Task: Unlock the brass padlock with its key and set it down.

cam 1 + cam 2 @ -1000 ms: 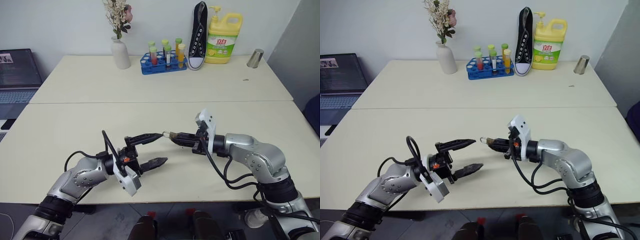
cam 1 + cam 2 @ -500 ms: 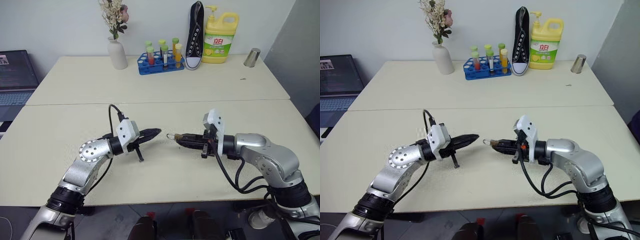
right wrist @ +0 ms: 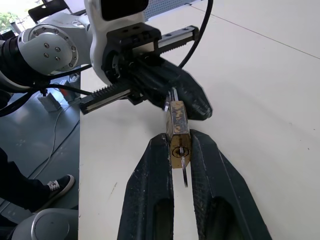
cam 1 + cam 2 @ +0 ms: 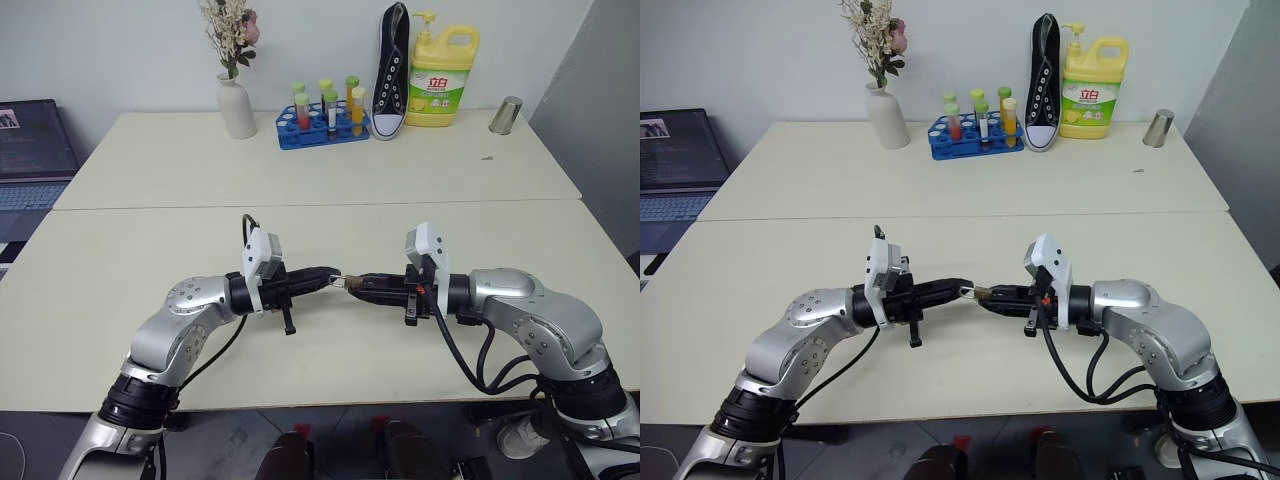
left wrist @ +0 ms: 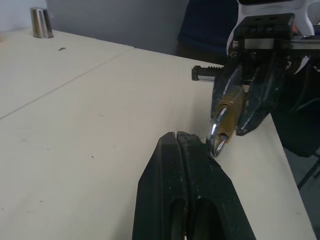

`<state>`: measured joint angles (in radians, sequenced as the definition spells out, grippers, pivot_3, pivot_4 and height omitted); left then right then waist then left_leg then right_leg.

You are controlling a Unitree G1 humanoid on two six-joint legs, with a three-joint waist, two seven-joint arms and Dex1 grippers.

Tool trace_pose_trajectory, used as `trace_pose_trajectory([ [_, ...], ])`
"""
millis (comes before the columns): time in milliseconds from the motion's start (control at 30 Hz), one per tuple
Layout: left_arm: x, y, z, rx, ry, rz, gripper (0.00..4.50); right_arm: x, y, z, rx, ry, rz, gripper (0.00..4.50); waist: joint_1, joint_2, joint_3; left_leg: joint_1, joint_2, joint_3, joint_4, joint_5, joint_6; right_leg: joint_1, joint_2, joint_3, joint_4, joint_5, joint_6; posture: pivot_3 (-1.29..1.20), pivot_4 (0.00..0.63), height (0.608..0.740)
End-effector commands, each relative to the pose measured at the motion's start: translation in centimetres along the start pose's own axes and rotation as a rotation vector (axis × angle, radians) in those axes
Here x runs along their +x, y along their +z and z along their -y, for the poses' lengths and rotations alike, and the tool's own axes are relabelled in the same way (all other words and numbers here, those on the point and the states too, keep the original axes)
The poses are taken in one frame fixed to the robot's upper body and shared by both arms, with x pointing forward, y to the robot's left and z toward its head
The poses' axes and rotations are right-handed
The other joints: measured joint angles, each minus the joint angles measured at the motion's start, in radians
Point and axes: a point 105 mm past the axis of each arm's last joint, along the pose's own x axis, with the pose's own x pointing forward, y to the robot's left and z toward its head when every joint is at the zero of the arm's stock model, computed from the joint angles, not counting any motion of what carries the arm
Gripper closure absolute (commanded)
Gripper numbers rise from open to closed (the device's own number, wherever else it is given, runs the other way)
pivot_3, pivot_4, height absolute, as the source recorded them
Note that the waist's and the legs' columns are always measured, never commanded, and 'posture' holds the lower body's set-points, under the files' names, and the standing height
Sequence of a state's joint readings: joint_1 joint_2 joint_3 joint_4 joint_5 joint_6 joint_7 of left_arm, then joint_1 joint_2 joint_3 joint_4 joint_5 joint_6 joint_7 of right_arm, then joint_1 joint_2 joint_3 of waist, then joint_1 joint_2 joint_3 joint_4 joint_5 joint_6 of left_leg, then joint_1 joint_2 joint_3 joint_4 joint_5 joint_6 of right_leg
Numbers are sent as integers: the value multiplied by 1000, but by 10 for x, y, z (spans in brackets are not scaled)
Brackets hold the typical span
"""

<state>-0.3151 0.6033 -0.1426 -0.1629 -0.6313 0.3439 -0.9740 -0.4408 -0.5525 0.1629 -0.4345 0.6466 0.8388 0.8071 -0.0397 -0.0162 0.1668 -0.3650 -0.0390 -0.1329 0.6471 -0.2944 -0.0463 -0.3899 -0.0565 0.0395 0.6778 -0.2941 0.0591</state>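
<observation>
The brass padlock [image 3: 177,125] hangs level above the table [image 4: 300,380], its body clamped between the fingers of my right gripper [image 3: 179,141]. The key [image 3: 184,174] sticks out of the keyhole in its underside, between those fingers. Its silver shackle [image 5: 216,137] points at my left gripper [image 5: 179,137], which is shut. The left fingertips [image 4: 330,277] rest against the side of the shackle, and the loop lies beside them rather than between them. The two grippers meet tip to tip over the near table [image 4: 982,293].
Along the far table edge stand a white vase with flowers [image 4: 237,105], a blue rack of test tubes [image 4: 325,118], an upright black shoe [image 4: 393,70], a yellow detergent bottle [image 4: 445,75] and a metal cup [image 4: 505,115]. A laptop [image 4: 35,150] sits far left.
My left gripper went from wide open to shut, rolled over, and moved right until its tips met the shackle. The right gripper kept hold of the padlock and drew back slightly.
</observation>
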Motion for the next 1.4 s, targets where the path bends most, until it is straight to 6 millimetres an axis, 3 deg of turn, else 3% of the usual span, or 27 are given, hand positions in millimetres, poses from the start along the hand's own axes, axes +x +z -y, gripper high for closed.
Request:
trace_pose_trajectory([
  [33,0,13,6,27,-16,32,4500,-2,8,-4,-44,16,21,4376,1,0,0,0,0,0,0,0,0,0,0,0,0,0,0,0,150,740],
  [233,4,17,16,8,-26,53,4500,-1,7,-2,-45,13,18,4376,5,0,0,0,0,0,0,0,0,0,0,0,0,0,0,0,150,740],
  [767,-8,22,40,-176,-131,21,4500,-1,2,0,-46,2,3,4376,6,0,0,0,0,0,0,0,0,0,0,0,-1,0,0,0,150,740],
  [1000,-5,23,22,-147,-32,56,4500,0,3,-1,-43,8,6,4376,8,0,0,0,0,0,0,0,0,0,-1,0,-1,0,0,0,150,740],
  [1400,0,28,15,-134,-14,92,4500,0,2,-3,-38,14,3,4376,8,0,0,0,0,0,0,0,0,0,-1,0,-2,0,0,0,150,740],
])
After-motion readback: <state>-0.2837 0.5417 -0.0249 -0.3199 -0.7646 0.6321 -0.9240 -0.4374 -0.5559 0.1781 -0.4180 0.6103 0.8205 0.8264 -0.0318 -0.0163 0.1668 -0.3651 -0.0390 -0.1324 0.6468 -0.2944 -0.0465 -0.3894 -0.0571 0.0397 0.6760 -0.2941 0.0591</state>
